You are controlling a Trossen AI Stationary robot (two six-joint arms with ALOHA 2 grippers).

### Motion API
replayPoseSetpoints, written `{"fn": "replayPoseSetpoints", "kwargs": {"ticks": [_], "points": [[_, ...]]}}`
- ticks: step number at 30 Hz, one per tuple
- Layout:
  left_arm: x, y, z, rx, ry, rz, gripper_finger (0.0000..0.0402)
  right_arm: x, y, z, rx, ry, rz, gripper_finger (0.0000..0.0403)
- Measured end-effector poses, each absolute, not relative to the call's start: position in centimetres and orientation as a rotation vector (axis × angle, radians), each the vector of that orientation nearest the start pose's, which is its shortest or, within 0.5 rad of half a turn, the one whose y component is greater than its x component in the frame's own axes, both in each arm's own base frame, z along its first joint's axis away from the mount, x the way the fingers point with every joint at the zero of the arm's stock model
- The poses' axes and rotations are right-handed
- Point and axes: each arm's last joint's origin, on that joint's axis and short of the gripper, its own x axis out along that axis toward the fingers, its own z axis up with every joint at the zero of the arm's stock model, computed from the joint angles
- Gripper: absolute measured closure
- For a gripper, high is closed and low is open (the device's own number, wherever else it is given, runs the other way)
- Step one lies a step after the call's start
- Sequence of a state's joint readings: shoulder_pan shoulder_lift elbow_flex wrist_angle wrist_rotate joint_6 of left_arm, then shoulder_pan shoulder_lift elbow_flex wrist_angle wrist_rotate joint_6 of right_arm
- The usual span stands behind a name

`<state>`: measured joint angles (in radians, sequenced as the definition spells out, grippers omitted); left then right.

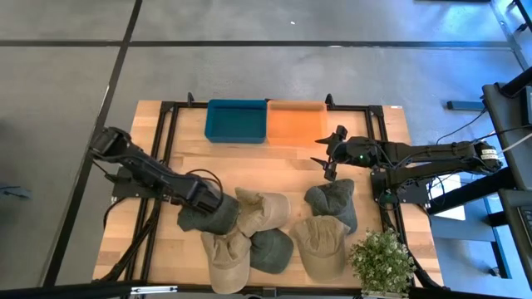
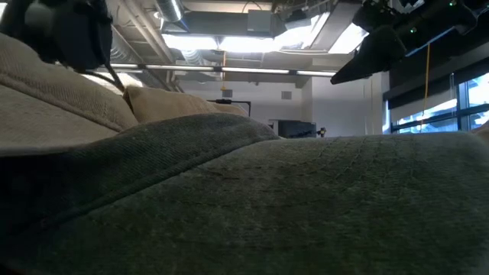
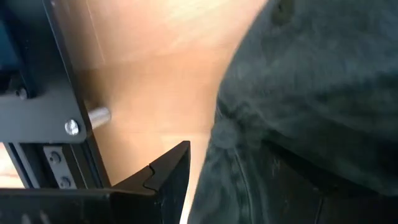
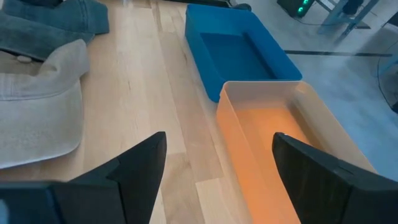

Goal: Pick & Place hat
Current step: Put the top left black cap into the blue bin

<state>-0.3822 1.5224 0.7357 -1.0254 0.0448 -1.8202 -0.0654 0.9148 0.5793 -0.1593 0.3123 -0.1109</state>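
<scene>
Several hats lie on the wooden table's near half. The leftmost is a dark green hat (image 1: pixel 208 219), with a beige hat (image 1: pixel 263 208) beside it. My left gripper (image 1: pixel 209 202) points down onto the dark green hat (image 3: pixel 311 93) at its left edge. One finger (image 3: pixel 168 180) stands over bare wood beside the hat's rim, and the other is over the hat. My right gripper (image 1: pixel 327 158) hangs open above the table near the orange bin (image 1: pixel 297 122), with nothing between its fingers (image 4: pixel 217 149). My left gripper stands at the dark green hat's rim (image 3: pixel 224 124), coming from above. One finger is beside the cloth, and the other is over it. Whether either finger touches the hat, I cannot tell.
A blue bin (image 1: pixel 237 120) and the orange bin stand side by side at the far edge. More hats lie at the near middle and right: beige (image 1: pixel 226 253), dark green (image 1: pixel 272 249), beige (image 1: pixel 320 241), grey-blue (image 1: pixel 332 202). A potted plant (image 1: pixel 382 262) stands at the near right corner.
</scene>
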Motion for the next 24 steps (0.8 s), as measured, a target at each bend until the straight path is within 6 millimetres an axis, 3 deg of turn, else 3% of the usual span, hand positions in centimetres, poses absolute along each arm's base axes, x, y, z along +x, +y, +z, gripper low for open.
{"fn": "replayPoseSetpoints", "kwargs": {"ticks": [8, 24], "points": [[19.3, -7.4, 13.3, -0.983, 1.418, 1.312, 0.0227, 19.3, -2.2, 24.3, -0.168, 0.516, -0.342, 0.0111], [19.7, -7.3, 13.1, -0.938, 1.381, 1.238, 0.0344, 19.3, -2.1, 24.3, -0.169, 0.518, -0.341, 0.0111]]}}
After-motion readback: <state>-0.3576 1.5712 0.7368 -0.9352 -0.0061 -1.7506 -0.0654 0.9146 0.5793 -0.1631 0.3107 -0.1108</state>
